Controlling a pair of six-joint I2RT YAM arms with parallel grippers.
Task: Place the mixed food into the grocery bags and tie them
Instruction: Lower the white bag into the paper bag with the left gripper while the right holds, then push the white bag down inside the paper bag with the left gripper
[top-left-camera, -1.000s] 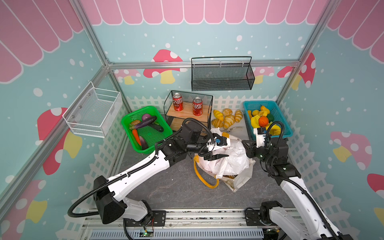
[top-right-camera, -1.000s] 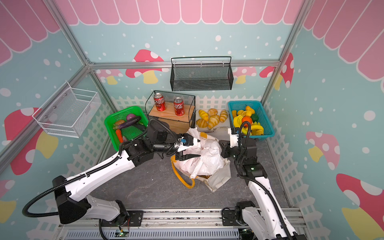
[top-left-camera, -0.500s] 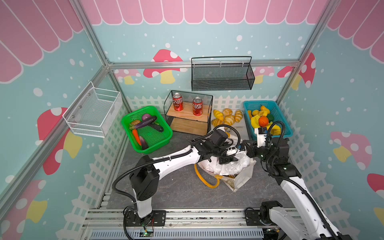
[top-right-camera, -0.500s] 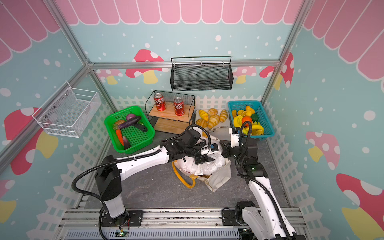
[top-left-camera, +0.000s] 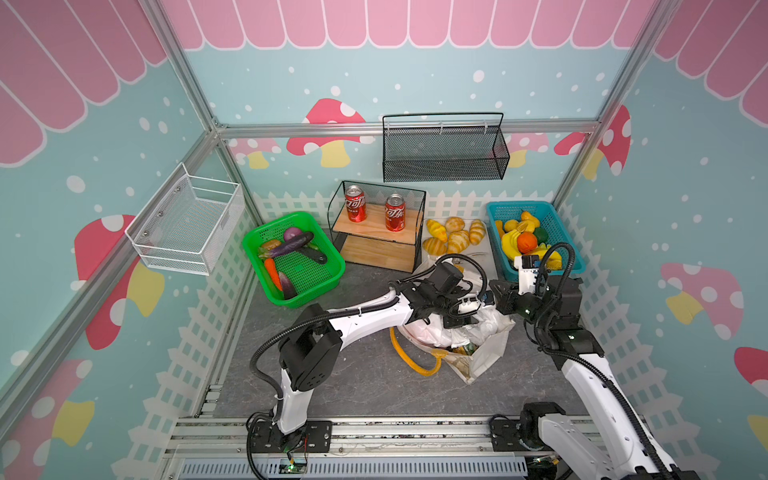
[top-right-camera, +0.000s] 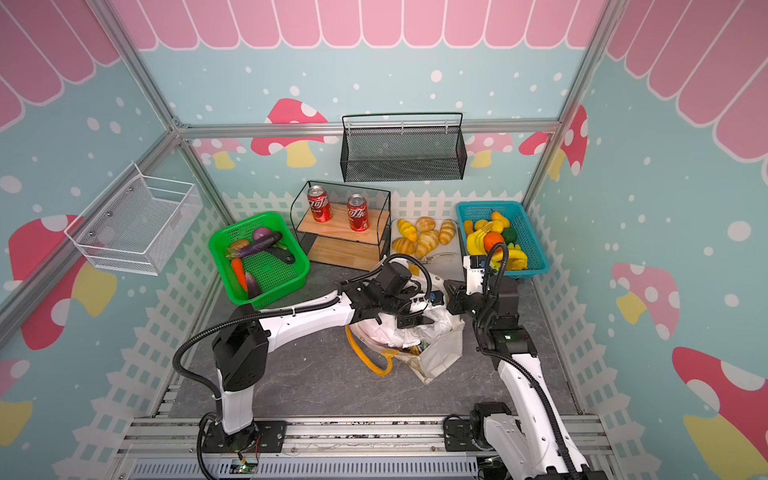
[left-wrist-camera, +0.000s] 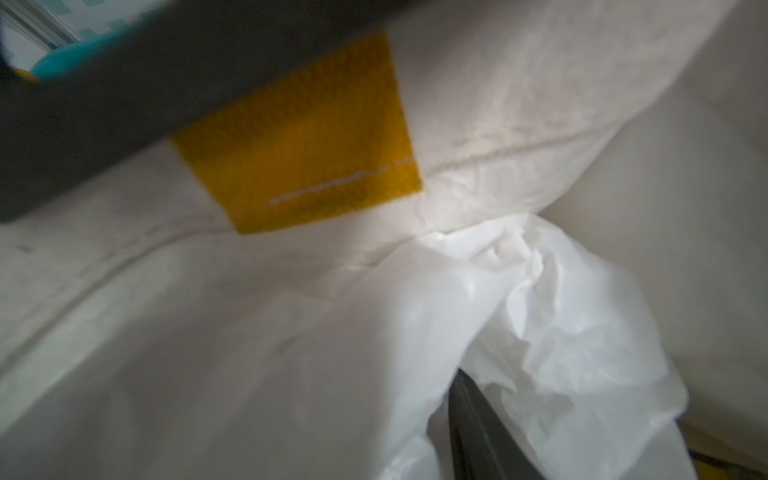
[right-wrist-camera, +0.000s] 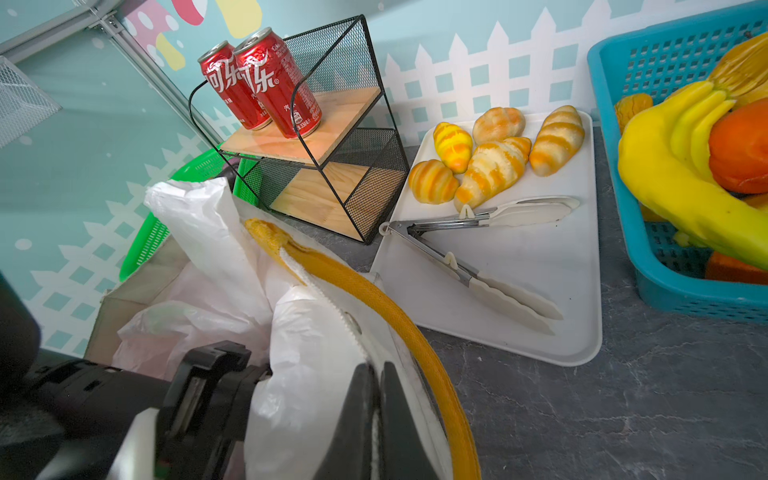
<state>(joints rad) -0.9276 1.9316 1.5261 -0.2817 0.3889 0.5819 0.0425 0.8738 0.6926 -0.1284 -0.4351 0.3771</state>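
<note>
Red cans (right-wrist-camera: 266, 83) read 可乐 in white. The right gripper (right-wrist-camera: 374, 370) pinches the tote's rim (right-wrist-camera: 208, 232). Whether the left gripper (top-left-camera: 460, 316) grips, I can't tell.

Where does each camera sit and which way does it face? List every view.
Top views: high above the bases, looking down toward the back wall; left arm, right arm, tote.
Left wrist: at the tote's mouth, facing its yellow patch and the bag; one finger.
Right wrist: beside the tote, facing cans and tray; right end effector shut on the tote.
Shared: tote and bag show in every view.
</note>
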